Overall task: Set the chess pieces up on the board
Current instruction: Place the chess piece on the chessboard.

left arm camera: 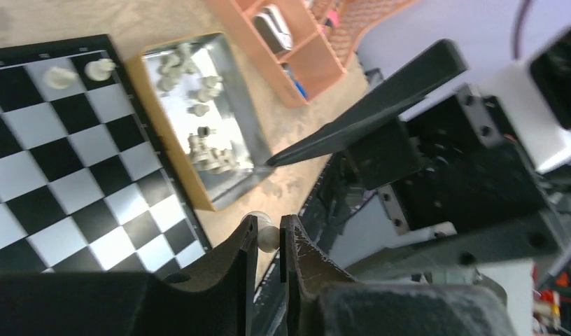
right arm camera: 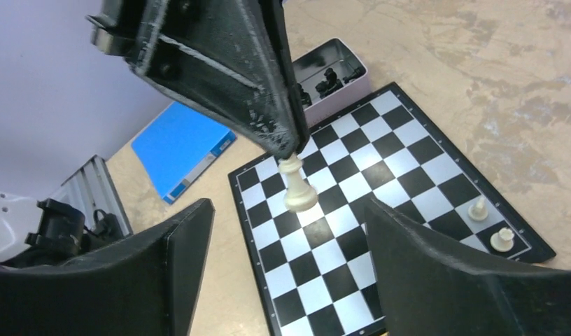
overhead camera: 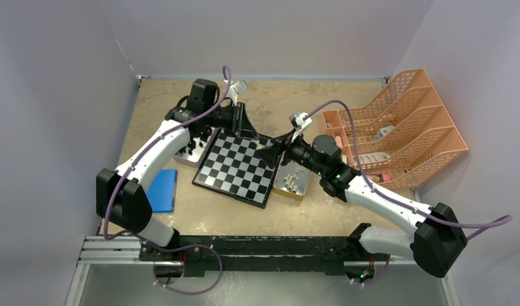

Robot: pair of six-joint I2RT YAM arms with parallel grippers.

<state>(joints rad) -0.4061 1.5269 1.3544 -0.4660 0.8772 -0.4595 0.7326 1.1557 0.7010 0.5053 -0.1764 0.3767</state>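
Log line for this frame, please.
left end effector: shut on cream-white chess piece | right end effector: open, empty | black-and-silver checked chessboard: two cream-white pieces at one corner

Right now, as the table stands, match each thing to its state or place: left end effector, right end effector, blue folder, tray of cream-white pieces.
Column one:
1. left end effector
2. right end effector
3. blue folder
4. tray of cream-white pieces

Column two:
A. flat on the table, left of the board
B. open, holding nothing
C. beside the board's right edge
D. shut on a cream-white piece above the board

Pairs: 1-D, 2-B, 3-A, 4-C
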